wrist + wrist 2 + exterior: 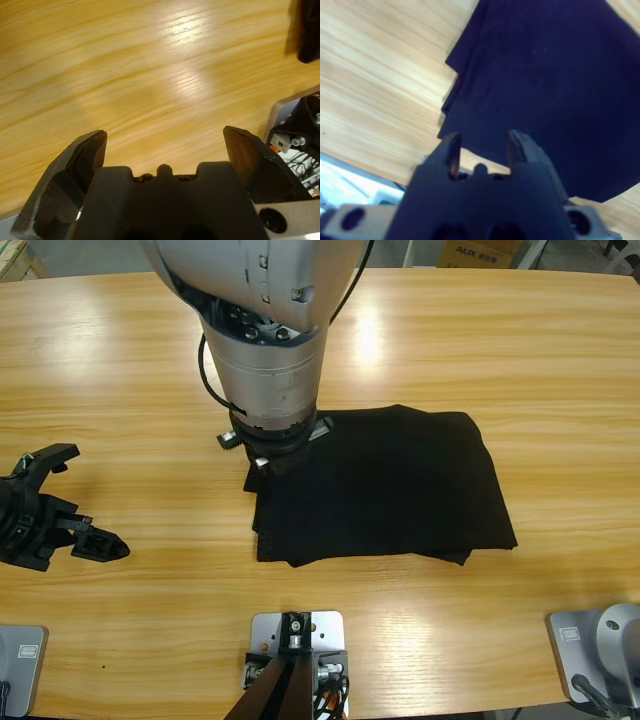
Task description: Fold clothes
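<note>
Right tool (pixel 482 145) over folded shirt (pixel 385 485), table (pixel 520 350)

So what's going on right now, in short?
Left pincer open, over bare table. Right pincer open, above folded black shirt. Nothing in the way.

I see a long wooden table (pixel 520 350) filling nearly the whole high view, its pale grain running lengthwise and its varnish throwing back bright patches of overhead light near the far edge. Beyond that far edge I make out a strip of grey floor, a yellow box (pixel 478 253) with dark lettering, and pale wood at the far left corner.
</note>
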`<state>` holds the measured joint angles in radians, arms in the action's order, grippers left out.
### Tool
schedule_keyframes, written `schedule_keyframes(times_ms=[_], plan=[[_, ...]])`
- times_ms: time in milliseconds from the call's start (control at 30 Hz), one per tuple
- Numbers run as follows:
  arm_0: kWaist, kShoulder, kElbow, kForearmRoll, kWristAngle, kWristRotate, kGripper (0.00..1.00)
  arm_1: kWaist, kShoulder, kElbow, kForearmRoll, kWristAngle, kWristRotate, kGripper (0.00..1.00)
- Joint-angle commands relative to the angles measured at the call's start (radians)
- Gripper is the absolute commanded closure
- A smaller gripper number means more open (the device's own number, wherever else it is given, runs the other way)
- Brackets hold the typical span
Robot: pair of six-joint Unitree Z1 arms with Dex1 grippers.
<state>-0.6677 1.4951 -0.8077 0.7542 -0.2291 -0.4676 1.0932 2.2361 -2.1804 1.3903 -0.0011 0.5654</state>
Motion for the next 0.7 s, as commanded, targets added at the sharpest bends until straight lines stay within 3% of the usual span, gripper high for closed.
schedule_keyframes(times_ms=[33,100,133,200,233,267,300,500,700], plan=[[-0.010,-0.040,0.026,-0.074,-0.016,-0.012,0.122,-0.019,-0.127,0.040,-0.016,-0.128,-0.016,0.002],[-0.018,-0.051,-0.013,-0.111,-0.019,-0.011,0.279,-0.077,-0.239,0.149,-0.068,-0.136,-0.032,0.048],[-0.033,-0.047,-0.038,-0.123,-0.019,-0.011,0.325,-0.121,-0.303,0.239,-0.128,-0.099,-0.045,0.249],[-0.083,-0.007,-0.100,-0.145,-0.022,-0.007,0.549,-0.220,-0.436,0.464,-0.285,-0.002,-0.085,0.893],[-0.121,0.023,-0.138,-0.147,-0.022,-0.004,0.677,-0.268,-0.497,0.578,-0.359,0.028,-0.094,1.000],[-0.162,0.055,-0.178,-0.147,-0.022,-0.003,0.901,-0.309,-0.554,0.682,-0.421,0.038,-0.099,1.000],[-0.203,0.085,-0.214,-0.147,-0.022,-0.002,1.000,-0.343,-0.601,0.776,-0.469,0.038,-0.101,1.000],[-0.403,0.290,-0.346,-0.206,-0.073,-0.167,1.000,-0.496,-0.684,1.210,-0.748,0.154,-0.152,1.000],[-0.425,0.462,-0.465,-0.208,-0.039,-0.177,1.000,-0.662,-0.649,1.358,-0.941,0.197,-0.207,1.000]])
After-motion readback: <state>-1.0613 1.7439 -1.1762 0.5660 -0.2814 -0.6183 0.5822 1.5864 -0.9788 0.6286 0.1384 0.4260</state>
